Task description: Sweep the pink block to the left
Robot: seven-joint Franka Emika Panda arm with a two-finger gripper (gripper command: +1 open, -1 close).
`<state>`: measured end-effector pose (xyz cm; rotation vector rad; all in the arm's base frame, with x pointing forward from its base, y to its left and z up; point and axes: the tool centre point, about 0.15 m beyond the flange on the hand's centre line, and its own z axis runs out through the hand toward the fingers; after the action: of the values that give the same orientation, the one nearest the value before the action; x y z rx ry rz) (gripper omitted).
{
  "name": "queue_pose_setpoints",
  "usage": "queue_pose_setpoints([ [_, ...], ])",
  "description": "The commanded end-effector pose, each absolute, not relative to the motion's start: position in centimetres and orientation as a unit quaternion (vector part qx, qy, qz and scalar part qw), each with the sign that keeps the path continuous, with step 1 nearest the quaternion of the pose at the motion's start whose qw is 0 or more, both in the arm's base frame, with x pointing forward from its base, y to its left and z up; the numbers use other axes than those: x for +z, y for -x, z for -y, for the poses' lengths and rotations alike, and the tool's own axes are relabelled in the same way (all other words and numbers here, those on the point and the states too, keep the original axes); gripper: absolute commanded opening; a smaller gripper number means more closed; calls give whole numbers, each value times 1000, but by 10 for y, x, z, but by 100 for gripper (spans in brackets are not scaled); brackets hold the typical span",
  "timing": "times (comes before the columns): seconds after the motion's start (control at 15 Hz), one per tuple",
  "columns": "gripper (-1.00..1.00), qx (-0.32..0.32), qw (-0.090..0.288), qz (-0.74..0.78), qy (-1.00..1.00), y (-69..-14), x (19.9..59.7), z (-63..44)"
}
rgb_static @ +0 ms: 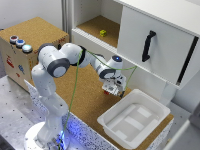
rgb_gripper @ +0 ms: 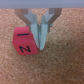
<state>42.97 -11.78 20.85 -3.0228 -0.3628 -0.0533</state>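
Nearest the wrist camera, the gripper (rgb_gripper: 39, 37) was seen low over the cork surface (rgb_gripper: 65, 65), with the pink block (rgb_gripper: 24, 42) set just beside one finger (rgb_gripper: 43, 36) rather than between the two. The fingers were drawn close together, with only a narrow gap and nothing pinched; this suited a sweep, since a closed pair gives one firm edge to push with and no grasp is needed. The block was seen resting flat on the cork, dark marks showing on its top and front faces; whether the finger actually touched its side could not be told.

From the exterior view, the arm was stretched out from its base, the gripper (rgb_static: 113, 90) lowered to the cork top (rgb_static: 85, 95) between the cabinet front (rgb_static: 150, 42) and the white bin (rgb_static: 134, 119). The block was largely hidden there under the hand. A yellow-green block (rgb_static: 103, 33) was left well apart on the open shelf, clear of any sweeping path. The placement was judged to be a set-up for a sideways push, with the block not yet visibly displaced; a glancing contact on the cube's edge could turn it instead of sliding it.
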Motion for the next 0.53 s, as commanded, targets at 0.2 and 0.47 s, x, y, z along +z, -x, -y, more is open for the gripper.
queue_pose_setpoints([
  [0.2,-100,-24,42,102,994,-416,211,72],
  [0.47,-100,-21,35,95,995,-407,212,55],
])
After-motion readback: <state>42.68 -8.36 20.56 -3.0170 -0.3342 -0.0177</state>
